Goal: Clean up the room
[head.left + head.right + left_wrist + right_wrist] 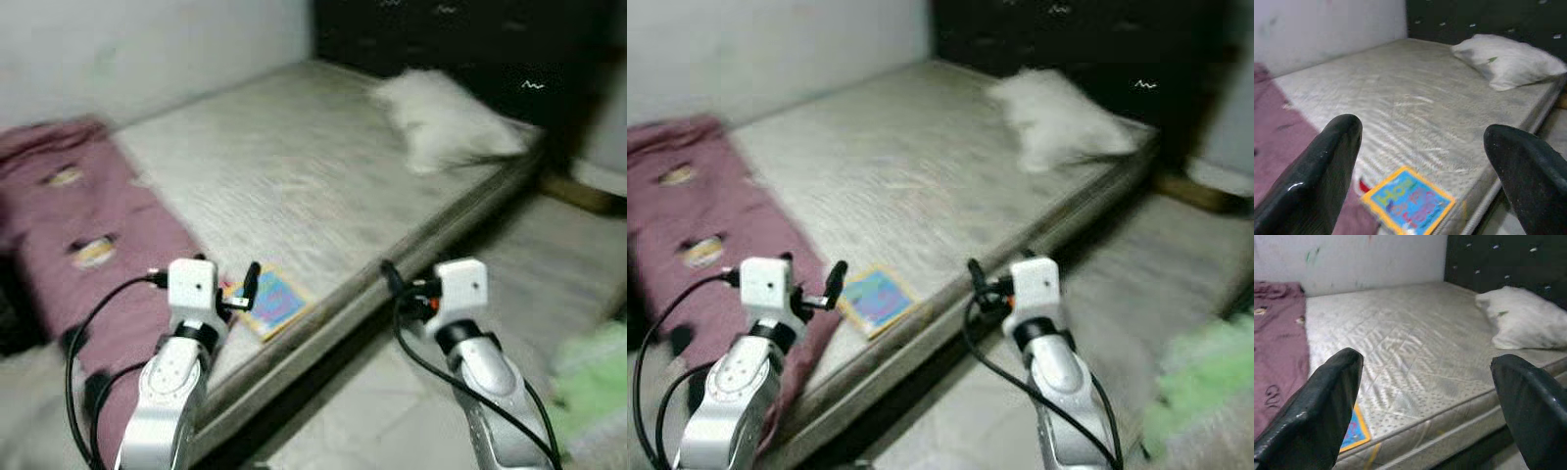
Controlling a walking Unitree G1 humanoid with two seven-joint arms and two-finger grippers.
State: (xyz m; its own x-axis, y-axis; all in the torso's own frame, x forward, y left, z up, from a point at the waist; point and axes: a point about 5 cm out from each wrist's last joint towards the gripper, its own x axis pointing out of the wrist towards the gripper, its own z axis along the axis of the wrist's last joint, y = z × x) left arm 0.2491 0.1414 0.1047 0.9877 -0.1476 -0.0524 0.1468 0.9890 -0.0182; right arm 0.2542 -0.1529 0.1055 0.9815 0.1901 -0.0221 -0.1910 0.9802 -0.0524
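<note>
You are standing at the side of the bed [294,166], with both arms raised in front of you. The left claw [1420,171] is spread wide and holding nothing, and the right claw [1430,406] is spread wide and empty too. The colourful book [271,302] is lying flat on the mattress, close to the near edge, just beside the dark red blanket [78,245] and under the left claw. I judge you are approaching for the first pick, and the book is the likely thing. The next move is asking you to lower the left claw onto it. The bed edge is close below the book, so be careful. The pillow [441,117] is well apart, and the floor [392,411] between the arms is giving you room.
</note>
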